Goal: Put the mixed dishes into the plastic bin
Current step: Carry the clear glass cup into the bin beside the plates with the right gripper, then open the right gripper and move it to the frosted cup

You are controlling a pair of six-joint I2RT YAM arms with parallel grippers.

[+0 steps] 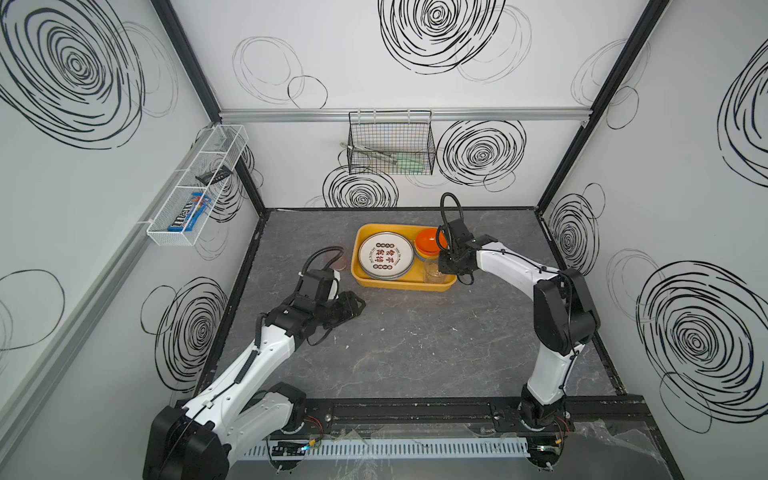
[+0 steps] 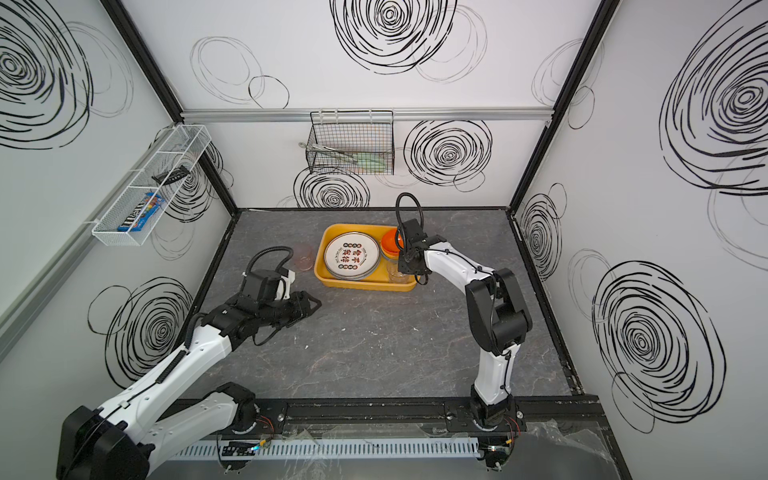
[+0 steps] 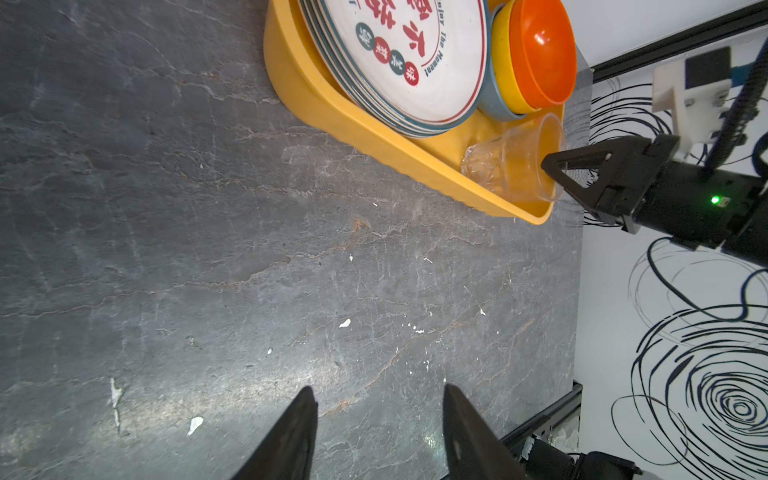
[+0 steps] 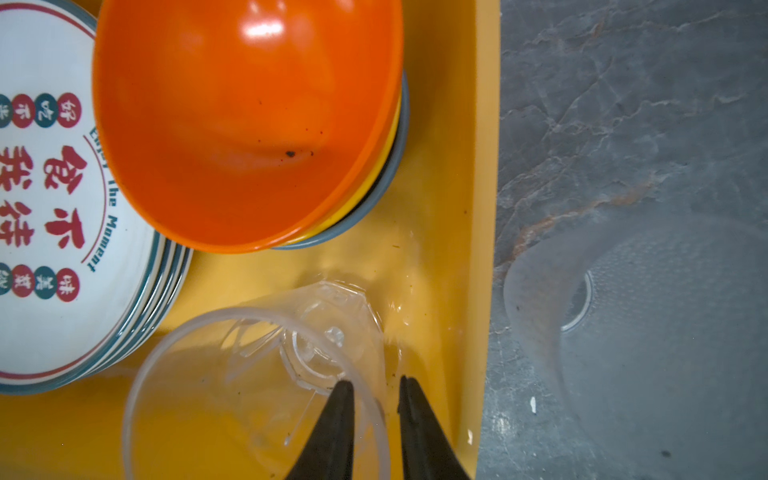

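Observation:
The yellow-orange plastic bin (image 1: 399,284) (image 2: 361,284) holds a stack of white plates (image 1: 386,254) (image 4: 41,208), nested bowls with an orange bowl (image 1: 428,240) (image 4: 249,124) on top, and a clear cup (image 1: 432,275) (image 3: 511,166) upright in its near right corner. My right gripper (image 4: 376,386) (image 3: 548,164) hangs over that cup. One finger is inside the rim and one outside, with a small gap on both sides of the wall. A translucent pink cup (image 1: 337,259) (image 2: 302,257) stands on the table left of the bin. My left gripper (image 1: 360,305) (image 3: 378,395) is open and empty above the table.
A black wire basket (image 1: 390,145) with utensils hangs on the back wall. A white mesh shelf (image 1: 195,187) holding a candy box is on the left wall. Grey stone-look table (image 1: 415,353) lies in front of the bin.

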